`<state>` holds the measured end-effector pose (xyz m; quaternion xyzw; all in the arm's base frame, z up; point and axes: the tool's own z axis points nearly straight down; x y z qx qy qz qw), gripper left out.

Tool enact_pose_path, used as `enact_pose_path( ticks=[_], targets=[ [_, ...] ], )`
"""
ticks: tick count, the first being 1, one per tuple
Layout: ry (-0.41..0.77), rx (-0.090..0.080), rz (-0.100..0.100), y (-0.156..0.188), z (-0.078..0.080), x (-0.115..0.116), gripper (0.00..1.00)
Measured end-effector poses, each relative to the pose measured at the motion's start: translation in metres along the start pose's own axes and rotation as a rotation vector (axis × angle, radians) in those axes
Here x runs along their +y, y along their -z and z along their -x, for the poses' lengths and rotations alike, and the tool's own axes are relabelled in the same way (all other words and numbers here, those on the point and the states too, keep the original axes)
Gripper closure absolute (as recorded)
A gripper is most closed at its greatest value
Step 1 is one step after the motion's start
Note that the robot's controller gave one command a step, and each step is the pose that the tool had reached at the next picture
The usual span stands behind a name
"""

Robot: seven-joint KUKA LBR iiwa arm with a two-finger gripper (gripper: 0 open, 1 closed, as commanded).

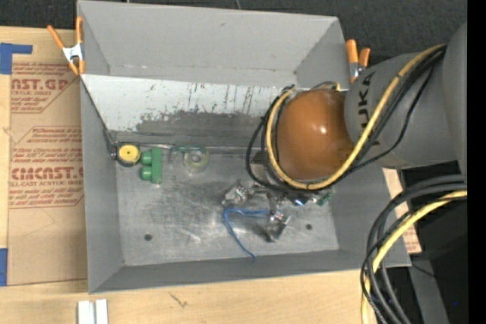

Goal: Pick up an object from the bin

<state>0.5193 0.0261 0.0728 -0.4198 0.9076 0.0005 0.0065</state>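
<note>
My gripper [260, 210] is low over the bin floor at the right of the middle, below the orange cover on the wrist. Its two metal fingers stand open, one at the upper left and one at the lower right. A thin blue wire [237, 236] lies bent on the floor there; its upper end runs between the fingers and its tail curls toward the near wall. I see nothing lifted off the floor.
Along the back of the floor at the left lie a yellow round piece [127, 155], a green plastic piece [152, 166] and a small clear round thing [196, 159]. The arm and its cables hang over the bin's right side.
</note>
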Motion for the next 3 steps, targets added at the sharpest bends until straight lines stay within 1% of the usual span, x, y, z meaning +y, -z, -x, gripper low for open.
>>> enact_pose_path(
  ticks=[1, 2, 3],
  targets=[
    [-0.001, 0.012, 0.003, 0.001, -0.003, -0.001, 1.0],
    [0.084, 0.006, -0.001, 0.114, 0.006, -0.011, 1.0],
    [0.111, 0.006, -0.001, 0.173, 0.001, -0.026, 1.0]
  ],
)
